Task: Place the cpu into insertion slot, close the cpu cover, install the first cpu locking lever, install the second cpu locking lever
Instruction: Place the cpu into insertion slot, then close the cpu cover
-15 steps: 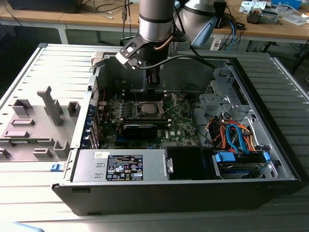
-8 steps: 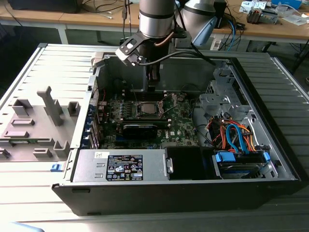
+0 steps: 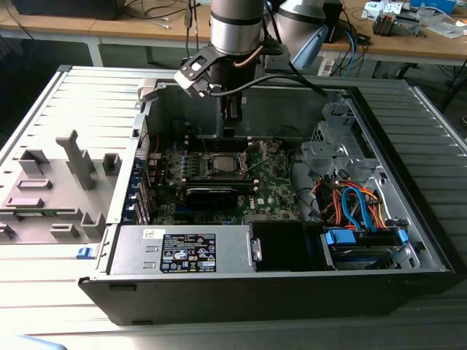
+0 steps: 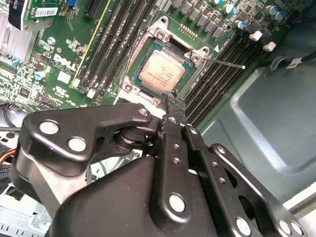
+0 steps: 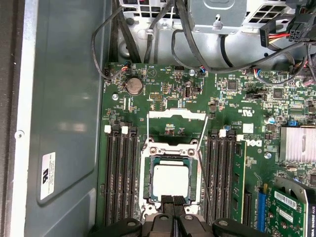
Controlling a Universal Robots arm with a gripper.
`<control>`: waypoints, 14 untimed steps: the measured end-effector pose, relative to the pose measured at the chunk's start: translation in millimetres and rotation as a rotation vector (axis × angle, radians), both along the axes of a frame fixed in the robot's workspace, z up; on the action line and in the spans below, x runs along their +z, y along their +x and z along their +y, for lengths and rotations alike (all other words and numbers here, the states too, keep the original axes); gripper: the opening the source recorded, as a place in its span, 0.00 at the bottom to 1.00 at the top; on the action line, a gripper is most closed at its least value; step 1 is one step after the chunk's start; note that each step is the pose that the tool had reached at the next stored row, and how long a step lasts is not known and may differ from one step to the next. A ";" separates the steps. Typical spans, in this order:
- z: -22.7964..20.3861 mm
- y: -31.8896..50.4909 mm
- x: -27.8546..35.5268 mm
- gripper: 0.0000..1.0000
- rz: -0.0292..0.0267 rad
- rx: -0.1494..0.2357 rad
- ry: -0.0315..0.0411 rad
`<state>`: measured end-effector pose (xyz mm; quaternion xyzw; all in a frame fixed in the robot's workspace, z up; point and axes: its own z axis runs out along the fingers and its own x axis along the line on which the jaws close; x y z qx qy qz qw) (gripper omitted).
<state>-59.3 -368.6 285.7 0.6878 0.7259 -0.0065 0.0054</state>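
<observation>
The exterior view takes in the whole open computer case lying on the ribbed bench. A grey fixture tray lies at the exterior view's left and orange and blue cables at its right. The arm comes down from the far side, and the gripper hangs inside the case just above the motherboard.

Both wrist views bring the detail closer. The cpu lies flat in the insertion slot, its silver-grey top bare, with long black memory slots on either side. In the second wrist view the gripper has its fingers pressed together with nothing between them, the tip over the socket's edge; I cannot tell whether it touches. That view also catches a thin rod jutting sideways across the memory slots.

In the first wrist view thin silvery bars rise from the socket's far edge; cover or lever, I cannot tell. A coin cell sits farther off.
</observation>
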 end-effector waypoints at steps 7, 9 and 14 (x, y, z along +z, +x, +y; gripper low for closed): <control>-3.4 0.0 0.1 0.11 0.0001 0.000 -0.0001; -5.0 0.0 0.1 0.11 0.0000 0.000 0.0000; -12.3 12.8 0.1 0.11 0.0000 0.000 0.0000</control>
